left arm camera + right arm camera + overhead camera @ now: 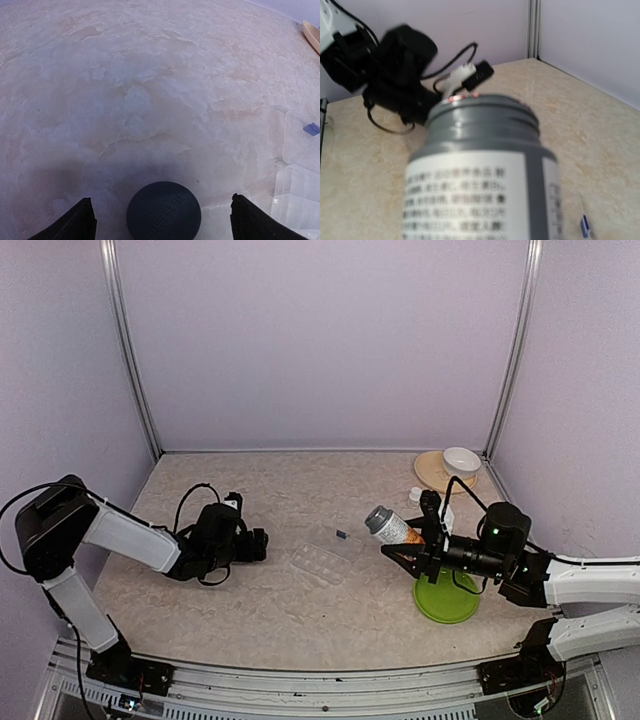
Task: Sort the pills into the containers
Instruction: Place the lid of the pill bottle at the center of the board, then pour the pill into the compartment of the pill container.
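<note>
Cap (163, 212) free inside spread left pincer (161, 201).

Pill organiser (300, 190) runs off the right edge; bottle (480, 165) base cropped

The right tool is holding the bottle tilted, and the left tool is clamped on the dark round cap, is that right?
Not quite. The left tool has its jaws open, and the dark round cap lies on the table between its fingers, as the left wrist view shows. The right tool does hold the bottle tilted.
</note>
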Tool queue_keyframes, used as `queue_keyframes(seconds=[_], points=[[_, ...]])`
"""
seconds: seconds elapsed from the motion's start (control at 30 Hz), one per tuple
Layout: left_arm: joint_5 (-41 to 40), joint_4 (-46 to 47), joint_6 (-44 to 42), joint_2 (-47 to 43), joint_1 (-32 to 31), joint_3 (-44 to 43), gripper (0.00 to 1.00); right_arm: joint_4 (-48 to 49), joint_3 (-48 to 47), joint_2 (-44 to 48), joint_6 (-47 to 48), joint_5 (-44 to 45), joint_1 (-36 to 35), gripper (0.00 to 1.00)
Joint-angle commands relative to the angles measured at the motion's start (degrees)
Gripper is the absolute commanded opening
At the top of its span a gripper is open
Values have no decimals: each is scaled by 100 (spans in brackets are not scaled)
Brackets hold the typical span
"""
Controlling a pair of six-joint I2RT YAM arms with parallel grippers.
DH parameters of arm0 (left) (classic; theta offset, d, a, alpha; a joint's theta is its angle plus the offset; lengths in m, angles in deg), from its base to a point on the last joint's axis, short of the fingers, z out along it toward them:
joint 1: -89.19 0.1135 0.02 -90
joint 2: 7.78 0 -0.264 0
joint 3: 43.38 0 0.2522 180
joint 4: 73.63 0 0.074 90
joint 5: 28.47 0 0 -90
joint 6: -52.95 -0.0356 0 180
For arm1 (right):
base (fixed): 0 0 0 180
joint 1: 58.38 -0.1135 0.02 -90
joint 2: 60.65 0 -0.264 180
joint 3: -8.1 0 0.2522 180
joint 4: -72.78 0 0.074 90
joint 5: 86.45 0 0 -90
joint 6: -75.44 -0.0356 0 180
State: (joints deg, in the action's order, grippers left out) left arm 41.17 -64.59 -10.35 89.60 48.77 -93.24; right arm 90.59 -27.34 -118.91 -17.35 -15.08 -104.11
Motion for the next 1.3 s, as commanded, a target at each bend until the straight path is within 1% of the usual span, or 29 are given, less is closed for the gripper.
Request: queue_keyframes(seconds=[0.0, 0.07, 0.17, 0.33, 0.47, 0.57, 0.83, 1.27], points=[[355, -87, -44, -558, 36, -260, 96, -105, 91, 43, -3, -56, 109, 0], [548, -144, -90, -707, 15, -363, 99, -78, 146, -29, 6, -70, 145, 0], [730, -278, -179, -830, -100, -555, 99, -15, 188, -206, 30, -134, 191, 0], [809, -379, -291, -973, -333, -831, 99, 52, 205, -528, 113, -120, 215, 0], [889, -391, -352, -974, -475, -994, 99, 98, 179, -762, 225, -97, 232, 0], [935, -424, -406, -873, -533, -1110, 99, -56, 46, -966, 289, 16, 253, 0], [1072, -316, -438, -679, -598, -1089, 99, -483, -387, -1521, 419, -36, 258, 0], [1194, -72, -456, -712, -614, -894, 99, -423, -655, -2069, 456, 182, 259, 0]])
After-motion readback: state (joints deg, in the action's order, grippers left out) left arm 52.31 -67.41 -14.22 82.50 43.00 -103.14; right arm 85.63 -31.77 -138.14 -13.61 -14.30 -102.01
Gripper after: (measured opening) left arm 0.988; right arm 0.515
